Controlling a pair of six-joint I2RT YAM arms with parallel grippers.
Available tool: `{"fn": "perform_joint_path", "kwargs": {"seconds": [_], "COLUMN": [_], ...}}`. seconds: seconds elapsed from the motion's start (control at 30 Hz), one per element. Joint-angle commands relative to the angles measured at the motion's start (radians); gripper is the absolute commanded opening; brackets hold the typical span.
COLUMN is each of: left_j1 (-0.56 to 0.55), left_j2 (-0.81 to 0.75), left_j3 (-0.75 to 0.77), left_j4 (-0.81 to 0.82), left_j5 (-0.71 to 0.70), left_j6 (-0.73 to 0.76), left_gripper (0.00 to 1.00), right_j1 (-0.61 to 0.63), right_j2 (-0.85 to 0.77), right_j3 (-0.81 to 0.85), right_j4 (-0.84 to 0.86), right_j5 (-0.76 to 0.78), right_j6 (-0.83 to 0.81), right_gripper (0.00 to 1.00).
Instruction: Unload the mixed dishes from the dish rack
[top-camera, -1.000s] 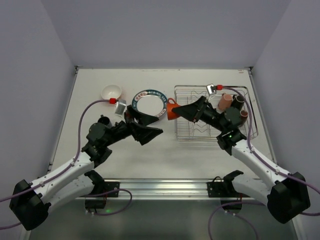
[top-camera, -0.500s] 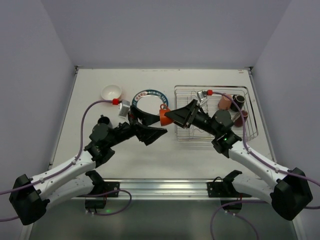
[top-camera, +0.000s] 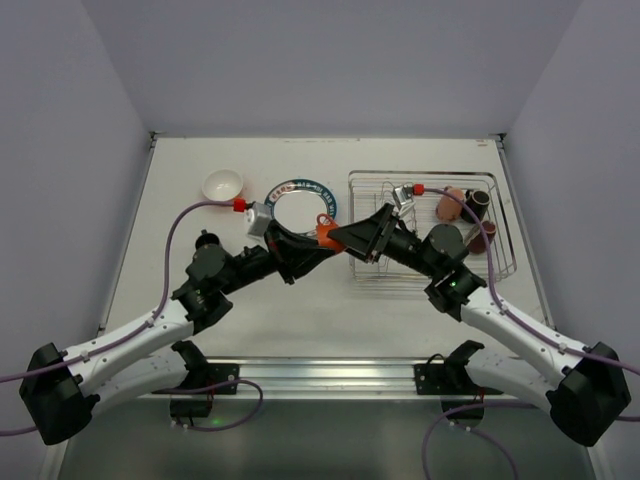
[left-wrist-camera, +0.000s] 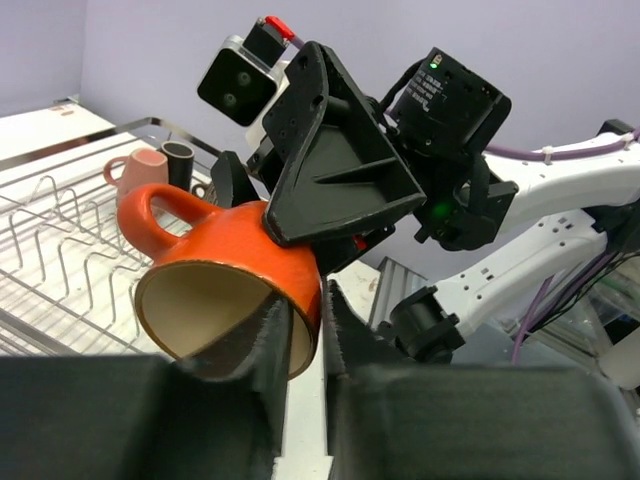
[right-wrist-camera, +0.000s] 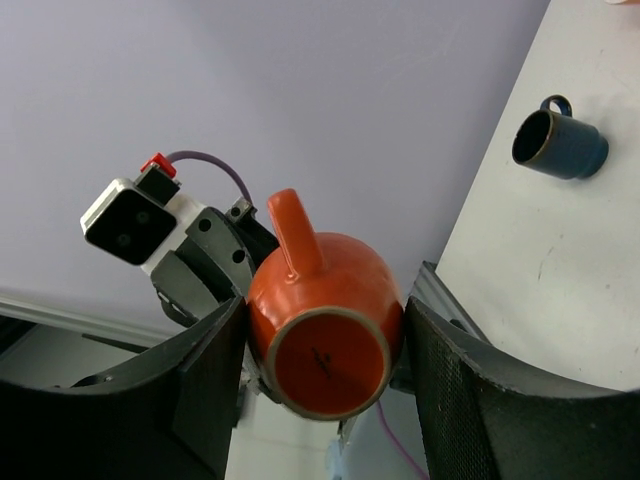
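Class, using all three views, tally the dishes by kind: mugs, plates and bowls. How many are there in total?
Mugs: 5 (orange mug, pink mug, black mug, brown mug, blue mug)
Plates: 1 (dark-rimmed plate)
Bowls: 1 (white bowl)
Total: 7

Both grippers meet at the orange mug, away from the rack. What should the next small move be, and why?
Probably the left gripper should squeeze firmly on the rim wall of the orange mug. That wall sits in the narrow gap between its fingers, one finger inside the mouth. The right gripper clamps the mug's body from both sides, so it should let go only once the left grip is secure.
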Motion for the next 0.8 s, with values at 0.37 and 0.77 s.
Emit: {"fn": "perform_joint_path", "kwargs": {"seconds": [0.37,0.77], "left_j1": [-0.016,0.221], "left_j2": [-0.004,0.282], "left_j3": [0.201,0.503], "left_j4": [-0.402,-1.382], "left_j5": [-0.258,-0.541], "left_j6": [0.119,0.242], "left_gripper": [0.0,0.0], "right_j1": [-0.045,-0.342], "right_j2": [-0.077,-0.188], "right_j3": [0.066,0.267], "right_j4": [-0.255,-0.885], "right_j5": [0.068,0.312], "right_j6": [-0.173,-0.753], "right_gripper": [0.99,0.99]}}
